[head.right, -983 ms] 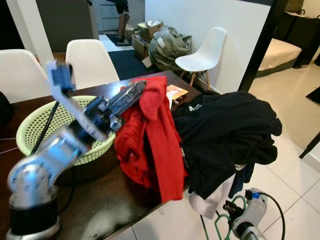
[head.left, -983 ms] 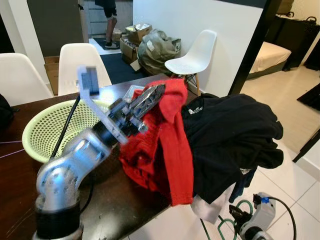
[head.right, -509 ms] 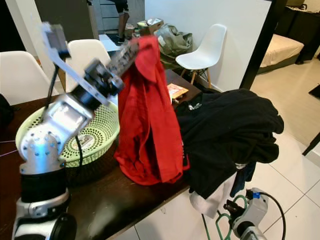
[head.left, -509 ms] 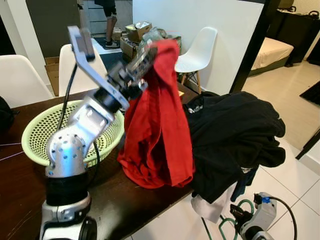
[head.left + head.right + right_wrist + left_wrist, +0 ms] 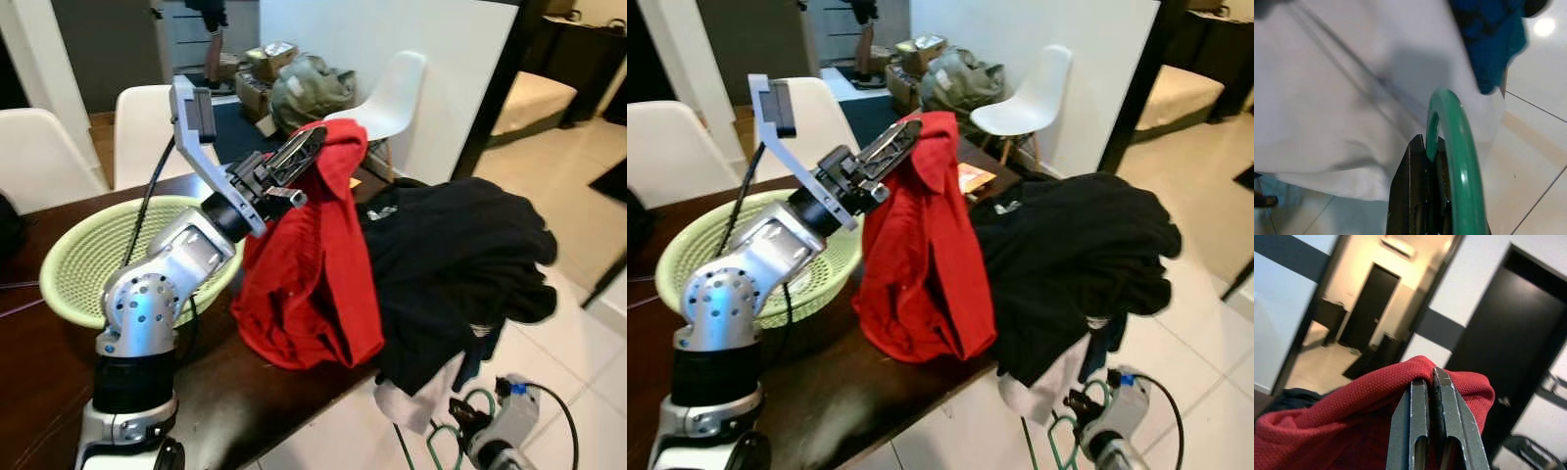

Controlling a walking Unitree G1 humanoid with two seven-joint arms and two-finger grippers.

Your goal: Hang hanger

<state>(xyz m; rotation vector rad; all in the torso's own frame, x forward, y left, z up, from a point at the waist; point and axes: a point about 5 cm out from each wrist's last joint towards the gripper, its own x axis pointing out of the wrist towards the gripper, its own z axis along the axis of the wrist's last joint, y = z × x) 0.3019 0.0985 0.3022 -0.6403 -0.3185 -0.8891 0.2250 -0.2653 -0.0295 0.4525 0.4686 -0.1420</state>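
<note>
Red garment (image 5: 313, 264), green hanger (image 5: 1459, 161)

Left gripper (image 5: 312, 147) raised, fingers (image 5: 1419, 416) pinched closed, right gripper (image 5: 1426, 161) low, clamped.

We see a dark wooden table (image 5: 225, 392) on a floor of pale glossy tiles (image 5: 588, 392). Three white moulded chairs (image 5: 142, 127) are in view: two at the table's far edge, one (image 5: 387, 93) against a white wall (image 5: 431, 49). A black door frame (image 5: 495, 93) opens onto a brighter room (beige cushion visible). Boxes and a green bag (image 5: 309, 93) lie beside a dark rug (image 5: 230, 117).
</note>
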